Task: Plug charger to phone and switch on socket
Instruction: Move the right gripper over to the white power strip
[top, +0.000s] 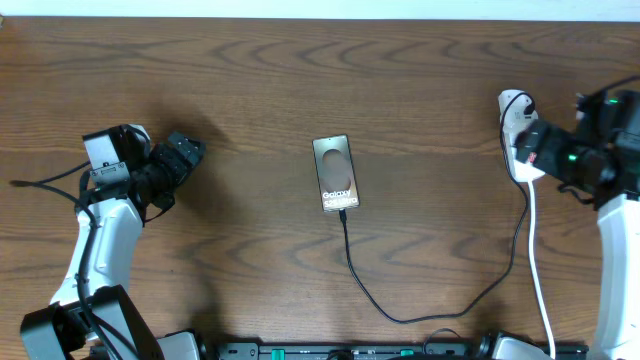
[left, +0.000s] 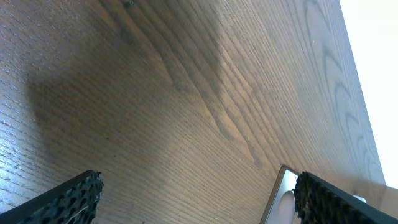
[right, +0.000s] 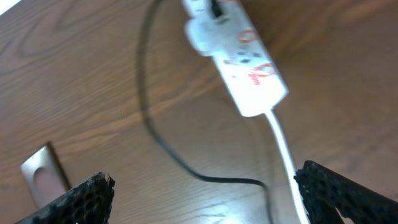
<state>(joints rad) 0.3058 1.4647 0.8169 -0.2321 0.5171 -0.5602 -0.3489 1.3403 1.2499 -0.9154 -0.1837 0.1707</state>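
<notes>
The phone lies flat mid-table, with a bronze-grey face and the word "Galaxy". The black charger cable meets the phone's near edge, loops right and runs up to the white socket strip. My right gripper is open and hovers over the strip, hiding its near part. In the right wrist view the strip, its white cord, the cable and the phone's corner lie beyond the open fingers. My left gripper is open and empty left of the phone; its wrist view shows the phone's corner.
The strip's white cord runs down to the table's front edge. A black rail lines the front edge. A pale wall edge shows beyond the table's far side.
</notes>
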